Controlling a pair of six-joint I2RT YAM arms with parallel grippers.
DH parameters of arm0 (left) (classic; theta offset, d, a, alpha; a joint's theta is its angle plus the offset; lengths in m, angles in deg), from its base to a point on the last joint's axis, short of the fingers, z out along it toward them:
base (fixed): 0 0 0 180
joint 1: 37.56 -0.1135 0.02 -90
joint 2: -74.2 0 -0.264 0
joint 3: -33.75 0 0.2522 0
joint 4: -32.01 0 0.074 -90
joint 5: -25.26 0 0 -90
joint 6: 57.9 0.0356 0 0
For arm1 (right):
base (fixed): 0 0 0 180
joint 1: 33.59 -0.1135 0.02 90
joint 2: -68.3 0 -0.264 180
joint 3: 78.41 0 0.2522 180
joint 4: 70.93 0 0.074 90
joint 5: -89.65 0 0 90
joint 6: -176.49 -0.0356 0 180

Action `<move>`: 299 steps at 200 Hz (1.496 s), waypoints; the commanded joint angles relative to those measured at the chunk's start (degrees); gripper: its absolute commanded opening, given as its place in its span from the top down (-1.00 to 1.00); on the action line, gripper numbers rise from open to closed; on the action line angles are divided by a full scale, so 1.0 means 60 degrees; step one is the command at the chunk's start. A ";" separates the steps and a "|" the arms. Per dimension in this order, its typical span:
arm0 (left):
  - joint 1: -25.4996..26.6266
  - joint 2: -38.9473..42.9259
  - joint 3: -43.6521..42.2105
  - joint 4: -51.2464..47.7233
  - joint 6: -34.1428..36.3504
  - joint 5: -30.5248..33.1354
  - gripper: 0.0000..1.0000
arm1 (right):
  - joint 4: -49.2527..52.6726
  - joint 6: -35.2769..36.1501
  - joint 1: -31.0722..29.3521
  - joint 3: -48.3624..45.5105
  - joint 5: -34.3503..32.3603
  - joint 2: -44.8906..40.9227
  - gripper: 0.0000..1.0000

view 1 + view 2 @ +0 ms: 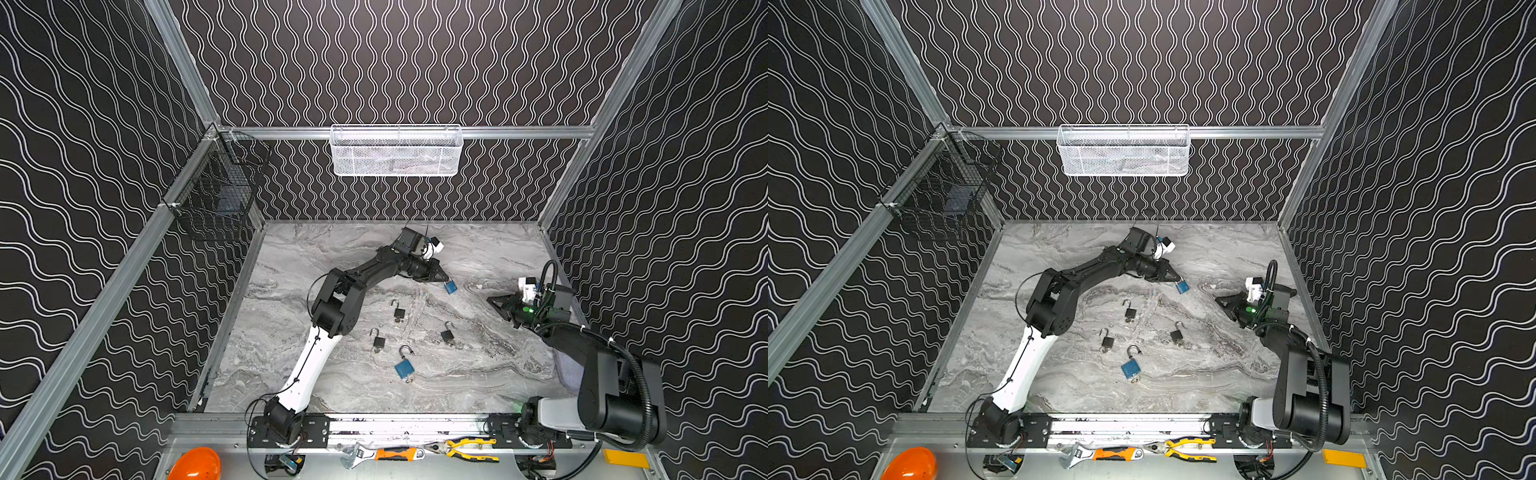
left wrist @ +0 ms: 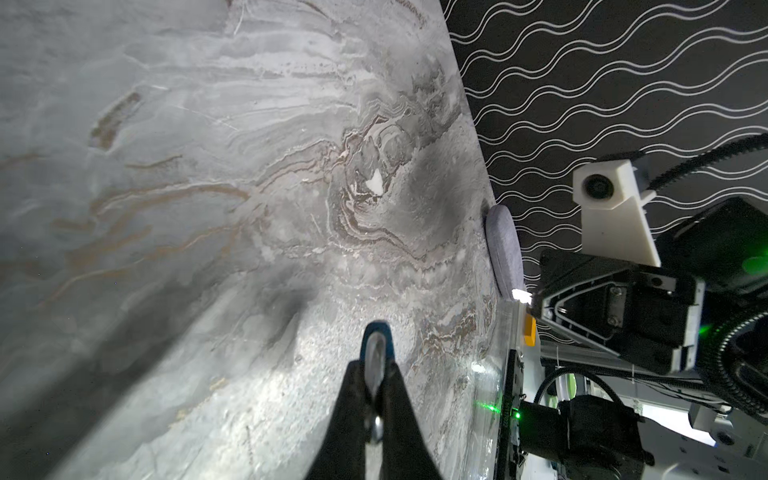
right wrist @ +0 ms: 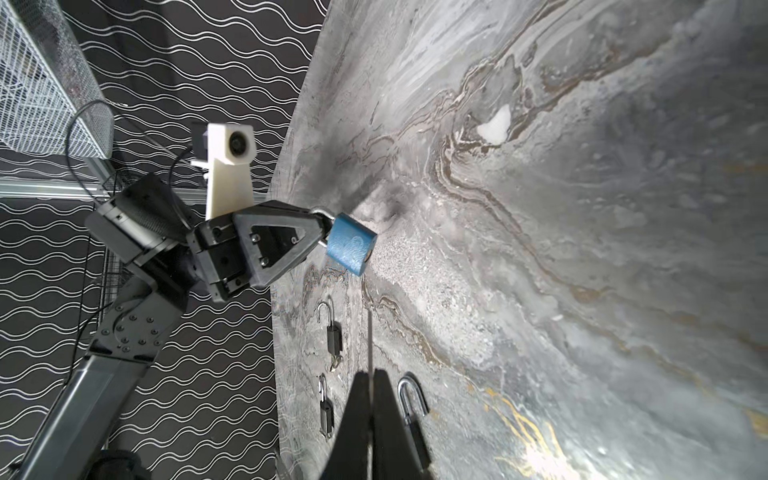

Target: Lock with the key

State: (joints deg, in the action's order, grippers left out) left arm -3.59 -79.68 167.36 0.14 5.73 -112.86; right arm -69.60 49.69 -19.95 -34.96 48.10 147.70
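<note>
Both tools are clenched: the left tool (image 1: 444, 280) is closed on the steel shackle of a blue padlock (image 1: 451, 287), which is held raised over the far middle of the table (image 1: 478, 374). The right tool (image 1: 491, 299) is pressed shut nearby, well apart from it, and whether anything thin is pinched there cannot be told. A white mesh basket (image 1: 397, 153) is hung on the back rail, but its contents are blurred by the fine mesh. A black wire basket (image 1: 216, 195) is hung on the left rail, and a dark blocky thing is seen inside, too dim to be named. On the marbled grey surface three black padlocks (image 1: 399, 312) (image 1: 378, 341) (image 1: 447, 335) and a second blue padlock (image 1: 403, 368) are laid with curved shackles sprung open.
</note>
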 commanded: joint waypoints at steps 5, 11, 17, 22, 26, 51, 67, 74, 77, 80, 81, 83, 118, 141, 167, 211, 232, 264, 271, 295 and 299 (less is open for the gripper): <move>0.0003 -0.0340 0.0769 -0.0933 0.0622 -0.0355 1.00 | -0.0185 0.0054 0.0006 -0.0025 -0.0160 0.0137 1.00; 0.0003 -0.0434 0.0953 -0.1066 0.0682 -0.0368 1.00 | -0.0183 0.0054 0.0008 -0.0027 -0.0200 0.0134 1.00; 0.0001 -0.0510 0.1069 -0.1125 0.0726 -0.0339 1.00 | -0.0196 0.0044 0.0010 -0.0052 -0.0250 0.0128 1.00; -0.0001 -0.0561 0.1141 -0.1183 0.0752 -0.0333 1.00 | -0.0226 0.0013 -0.0001 -0.0070 -0.0265 0.0139 1.00; -0.0002 -0.0617 0.1257 -0.1243 0.0762 -0.0308 1.00 | -0.0241 -0.0003 0.0000 -0.0095 -0.0285 0.0133 1.00; 0.0003 -0.1013 0.1871 -0.1527 0.0628 -0.0271 1.00 | -0.0539 -0.0306 0.0007 -0.0335 -0.0460 0.0047 1.00; -0.0003 -0.1334 0.2285 -0.1602 0.0461 -0.0315 0.95 | -0.0769 -0.0490 0.0010 -0.0458 -0.0559 -0.0003 1.00; -0.0009 -0.1416 0.2400 -0.1605 0.0415 -0.0250 0.92 | -0.0848 -0.0558 0.0010 -0.0492 -0.0552 -0.0005 1.00; 0.0002 -0.1450 0.2449 -0.1597 0.0393 -0.0238 0.91 | -0.0867 -0.0561 0.0008 -0.0495 -0.0557 0.0008 1.00; 0.0004 -0.1485 0.2471 -0.1596 0.0368 -0.0232 0.91 | -0.0851 -0.0573 0.0010 -0.0488 -0.0559 0.0008 1.00; -0.0002 -0.1498 0.2491 -0.1596 0.0367 -0.0237 0.90 | -0.0847 -0.0574 0.0003 -0.0485 -0.0559 0.0009 1.00; 0.0000 -0.1515 0.2516 -0.1589 0.0356 -0.0241 0.90 | -0.0849 -0.0565 0.0008 -0.0482 -0.0556 0.0035 1.00; -0.0006 -0.1730 0.2807 -0.1457 0.0111 -0.0099 0.64 | -0.0924 -0.0659 0.0007 -0.0462 -0.0472 0.0213 1.00; -0.0002 -0.1743 0.2816 -0.1332 -0.0010 0.0080 0.28 | -0.1114 -0.0736 0.0006 -0.0468 -0.0421 0.0391 1.00; -0.0010 -0.1856 0.3010 -0.1383 -0.0163 0.0344 0.12 | -0.1302 -0.0845 -0.0007 -0.0409 -0.0351 0.0658 1.00; -0.0039 -0.1987 0.2999 -0.0427 -0.0874 0.0328 -0.05 | -0.1593 -0.1046 -0.0131 -0.0227 -0.0419 0.1138 1.00; -0.0040 -0.2037 0.3163 -0.0199 -0.1039 0.0576 -0.05 | -0.1649 -0.1110 -0.0300 -0.0130 -0.0549 0.1300 1.00; -0.0052 -0.1763 0.3026 0.0439 -0.1449 0.0960 -0.15 | -0.1823 -0.1256 -0.0696 0.0158 -0.0902 0.1710 1.00; -0.0075 -0.1597 0.2826 0.0617 -0.1474 0.1171 -0.18 | -0.1840 -0.1283 -0.0769 0.0265 -0.0979 0.1798 1.00; -0.0242 -0.1147 0.2367 0.1040 -0.1639 0.1652 -0.24 | -0.1620 -0.1198 -0.1031 0.0812 -0.1350 0.2080 1.00; -0.0270 -0.1094 0.2365 0.1024 -0.1618 0.1685 -0.24 | -0.1575 -0.1167 -0.1071 0.0920 -0.1413 0.2120 1.00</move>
State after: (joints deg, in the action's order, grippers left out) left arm -4.09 -88.62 182.58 0.88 -2.44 -106.26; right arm -78.06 42.50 -25.13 -32.40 42.55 159.22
